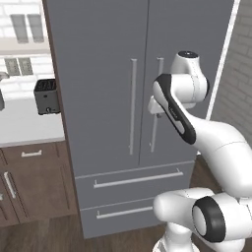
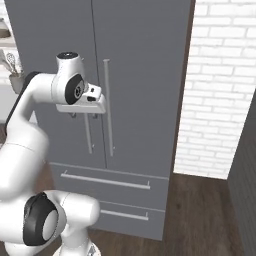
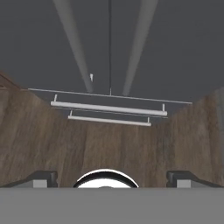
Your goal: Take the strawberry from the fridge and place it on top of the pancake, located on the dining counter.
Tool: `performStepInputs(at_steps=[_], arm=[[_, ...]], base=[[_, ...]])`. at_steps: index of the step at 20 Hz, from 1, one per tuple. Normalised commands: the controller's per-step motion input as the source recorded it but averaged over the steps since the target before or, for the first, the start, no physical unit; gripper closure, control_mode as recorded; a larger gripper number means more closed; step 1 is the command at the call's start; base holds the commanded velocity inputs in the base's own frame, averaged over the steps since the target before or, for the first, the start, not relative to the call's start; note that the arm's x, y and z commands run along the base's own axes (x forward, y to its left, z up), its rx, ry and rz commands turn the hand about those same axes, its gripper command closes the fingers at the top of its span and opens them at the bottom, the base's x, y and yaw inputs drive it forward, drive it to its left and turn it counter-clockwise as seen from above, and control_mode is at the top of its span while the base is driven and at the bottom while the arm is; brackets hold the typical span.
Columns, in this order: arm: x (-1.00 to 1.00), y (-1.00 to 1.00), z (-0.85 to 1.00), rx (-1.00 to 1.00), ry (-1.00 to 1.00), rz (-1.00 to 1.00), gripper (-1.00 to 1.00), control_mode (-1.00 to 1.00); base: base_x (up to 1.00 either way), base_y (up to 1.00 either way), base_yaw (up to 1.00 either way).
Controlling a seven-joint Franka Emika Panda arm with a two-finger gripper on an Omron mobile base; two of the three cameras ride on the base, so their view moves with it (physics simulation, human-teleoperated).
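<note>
Nearest the cameras, the arm bends up from its base and carries the gripper (image 2: 86, 111) to a point just in front of the fridge (image 1: 103, 74), level with the middle of the 2 long bar handles. In the right base view the hand points downward, its short dark fingers hanging just beside the left door handle (image 2: 88, 131) without closing on it; they look apart from the bar, though the gap is too small to be sure. The hand view agrees with that downward aim: it looks along the door faces to the 2 drawer handles (image 3: 108, 107) and the wood floor (image 3: 39, 135), and the 2 fingertips (image 3: 42, 177) sit far out toward either side, so the jaws stand wide apart with nothing between them.

My reading is that the hand is placed here to reach for a handle, since both doors are shut flush and the door has to be opened first. The strawberry must therefore be behind those doors, hidden for now. The task is at its very start.

Farther off, to the left of the fridge, a dark toaster (image 1: 47, 96) stands at the right end of a pale wall counter (image 1: 24, 125) over brown cabinets.
</note>
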Motion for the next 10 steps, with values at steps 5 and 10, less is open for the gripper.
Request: performStepInputs(at_steps=[5,10], arm=[[0.0,0.0,0.0,0.0,0.0,0.0,-1.0,1.0],[0.28,-0.03,0.0,-0.01,-0.11,0.0,-1.0,-1.0]], base=[[-0.31,0.02,0.0],[-0.03,0.0,0.0]])
